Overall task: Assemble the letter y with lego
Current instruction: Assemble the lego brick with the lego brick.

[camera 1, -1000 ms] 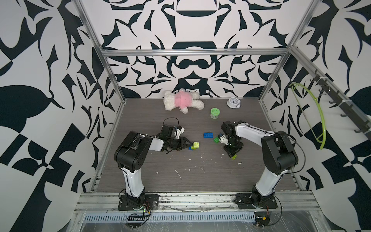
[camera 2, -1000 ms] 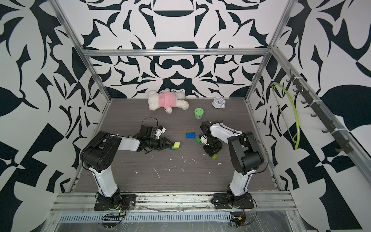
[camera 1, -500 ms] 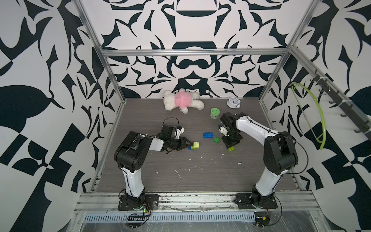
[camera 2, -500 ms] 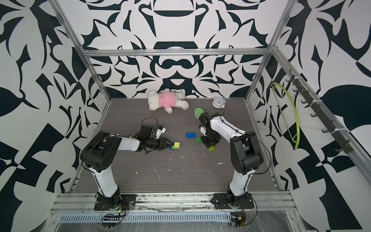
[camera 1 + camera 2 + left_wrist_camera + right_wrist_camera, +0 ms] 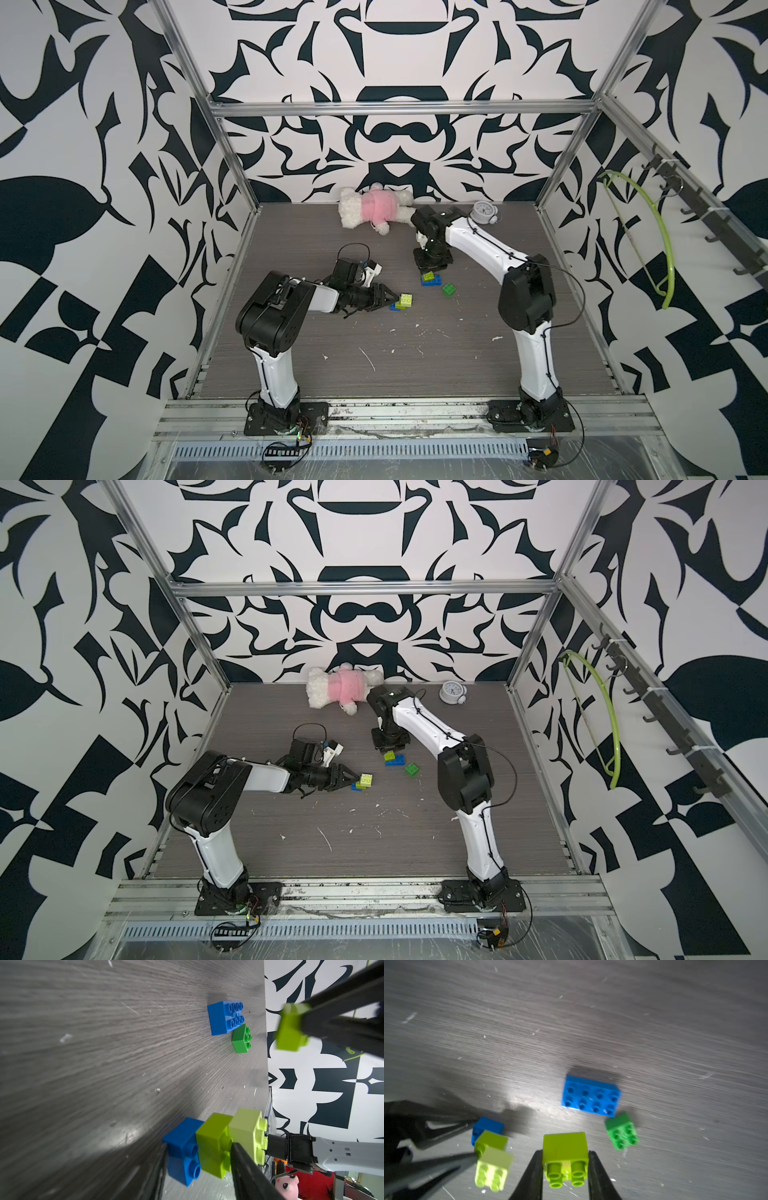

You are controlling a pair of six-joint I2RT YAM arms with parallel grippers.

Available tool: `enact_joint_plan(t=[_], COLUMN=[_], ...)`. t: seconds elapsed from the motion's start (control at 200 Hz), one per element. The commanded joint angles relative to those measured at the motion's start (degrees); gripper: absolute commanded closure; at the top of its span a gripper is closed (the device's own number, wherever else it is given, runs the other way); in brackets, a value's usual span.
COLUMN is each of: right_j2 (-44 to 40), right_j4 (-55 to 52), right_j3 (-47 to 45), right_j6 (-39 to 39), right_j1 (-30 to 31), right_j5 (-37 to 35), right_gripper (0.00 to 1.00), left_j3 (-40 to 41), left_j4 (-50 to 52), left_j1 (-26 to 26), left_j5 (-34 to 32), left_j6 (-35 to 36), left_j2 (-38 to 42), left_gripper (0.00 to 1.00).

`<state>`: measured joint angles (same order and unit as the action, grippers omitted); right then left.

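Bricks in both grips.
Right fingers [image 5: 533, 1176] clamp lime green studded brick [image 5: 564, 1147]; left fingers [image 5: 245, 1167] clamp blue-lime-yellow brick stack [image 5: 212, 1145].

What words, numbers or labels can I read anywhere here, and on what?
Nothing is legible in any view.
Alarm clock: dial numerals too small to read.
Wide blue brick: studs blurred, no lettering readable.
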<state>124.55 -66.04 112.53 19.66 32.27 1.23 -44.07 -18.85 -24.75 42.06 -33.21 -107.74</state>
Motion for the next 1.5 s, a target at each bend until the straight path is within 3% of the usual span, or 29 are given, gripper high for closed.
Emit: enact_joint_plan(t=[0.0, 0.53, 1.495], right_j2=[2.2, 7.7, 12.7], right_j4=[-5.7, -7.9, -4.4], right_j3=[5.7, 11.5, 11.5], right_j6=[3.0, 3.5, 4.4], right_j1=[1.2, 0.4, -0.4], right_j5=[-0.6, -5.0, -2.6], right_gripper=[0.81, 0.81, 0.84], left_j3=[4.8, 4.8, 4.7], left_j4=[17.9, 17.9, 18.0], left_j1=[0.8, 0.8, 1.0], left_j5=[-13.8, -13.8, -13.7], left_j6=[0.4, 0.4, 0.4], left_j2=[-6.3, -6.2, -6.3], left_gripper=[0.46, 0.46, 0.46])
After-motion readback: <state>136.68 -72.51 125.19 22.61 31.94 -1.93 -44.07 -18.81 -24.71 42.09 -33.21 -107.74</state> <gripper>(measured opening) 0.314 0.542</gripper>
